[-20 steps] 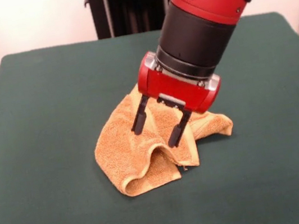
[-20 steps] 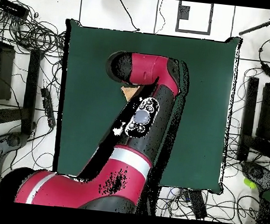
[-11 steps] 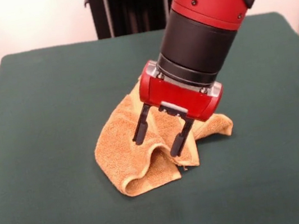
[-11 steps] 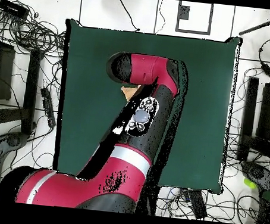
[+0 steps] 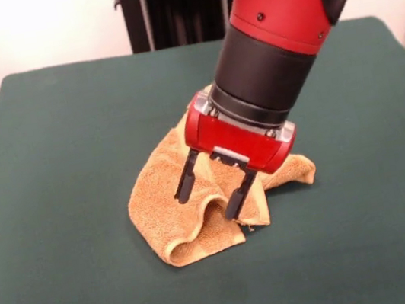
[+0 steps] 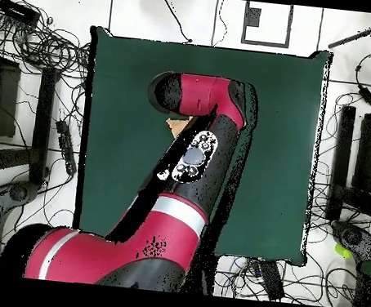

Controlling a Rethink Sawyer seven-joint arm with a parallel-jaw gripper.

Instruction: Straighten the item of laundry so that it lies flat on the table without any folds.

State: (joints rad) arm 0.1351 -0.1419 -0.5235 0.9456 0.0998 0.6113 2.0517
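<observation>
Green felt table (image 5: pixel 47 146) had the towel (image 5: pixel 171 219) bunched in a folded heap near its middle, and the gripper (image 5: pixel 206 191) hung over the raised fold with jaws spread, probably lining up a pinch.

— What's behind the far edge?
— A pale, brightly lit wall (image 5: pixel 51 25) with a black upright frame (image 5: pixel 164 7) against it.
— And the floor?
— Light tiled floor (image 6: pixel 344 86), strewn with tangled black cables (image 6: pixel 48 43) on the left; dark equipment racks (image 6: pixel 360 162) stand on the right.
</observation>
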